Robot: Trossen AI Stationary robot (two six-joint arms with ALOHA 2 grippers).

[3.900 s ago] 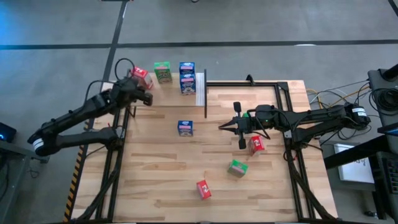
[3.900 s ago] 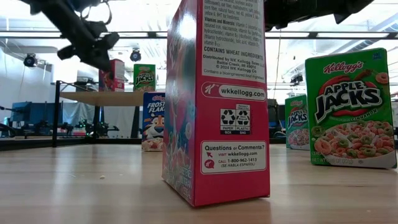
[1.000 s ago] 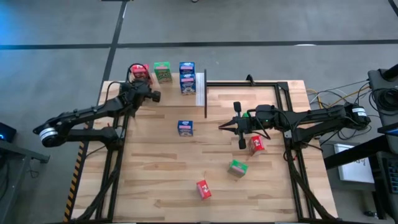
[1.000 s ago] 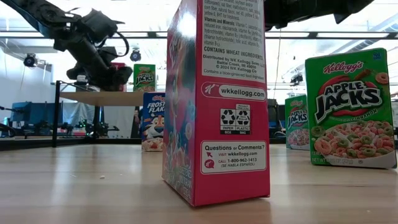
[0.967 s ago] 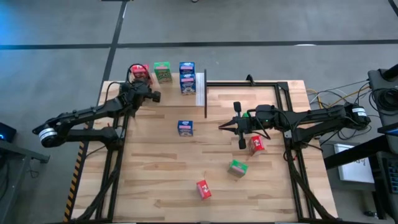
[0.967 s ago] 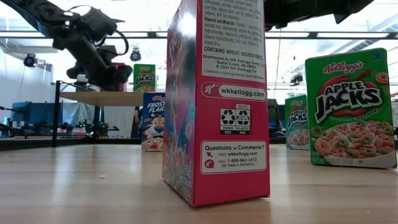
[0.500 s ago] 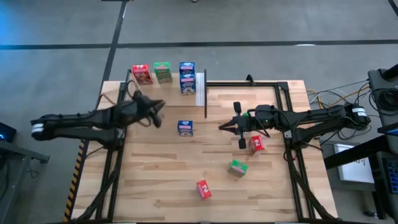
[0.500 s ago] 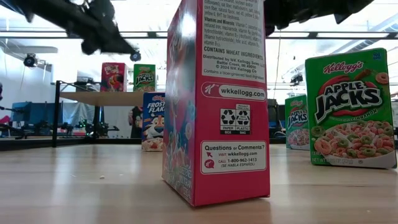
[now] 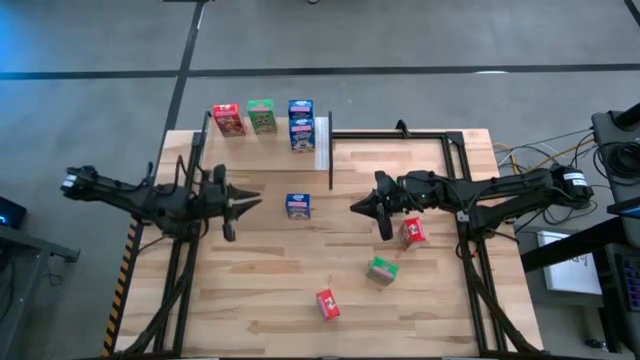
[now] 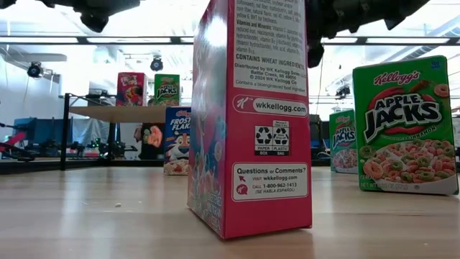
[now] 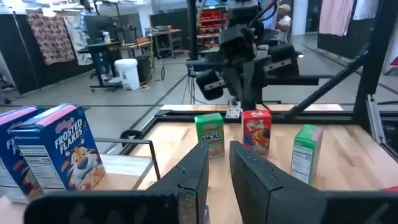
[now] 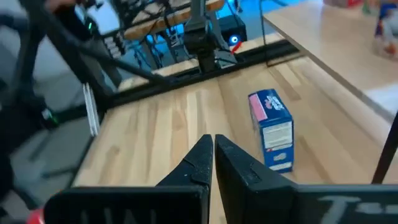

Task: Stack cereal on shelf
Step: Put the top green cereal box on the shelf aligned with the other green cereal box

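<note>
Grey workshop floor surrounds a light wooden tabletop (image 9: 260,280) framed by black rails, seen from above. Across the far-left part of the table stands the shelf (image 9: 322,143), its white end strip facing the table's middle and a thin black upright beside it.

On the shelf stand a red cereal box (image 9: 228,119), a green cereal box (image 9: 262,116), and two blue cereal boxes (image 9: 301,125) set one against the other next to the white strip. The low view shows the red and green pair side by side on the raised panel (image 10: 118,113).

Loose on the tabletop: a blue box (image 9: 298,206) upright near the middle, between the two arms; a red box (image 9: 412,233) just beside the right gripper; a green box (image 9: 381,269) nearer the front; and a second red box (image 9: 327,304) closest to the front edge. In the low view this last box fills the foreground and hides much of the table behind it.

Left gripper (image 9: 248,203) hovers over the left side of the table, pointing toward the lone blue box, fingers (image 11: 186,177) slightly parted and empty. Right gripper (image 9: 360,207) points at the same box from the opposite side, its fingers (image 12: 200,162) pressed together, holding nothing.

Shelving, benches and overhead lights fill the room beyond.
</note>
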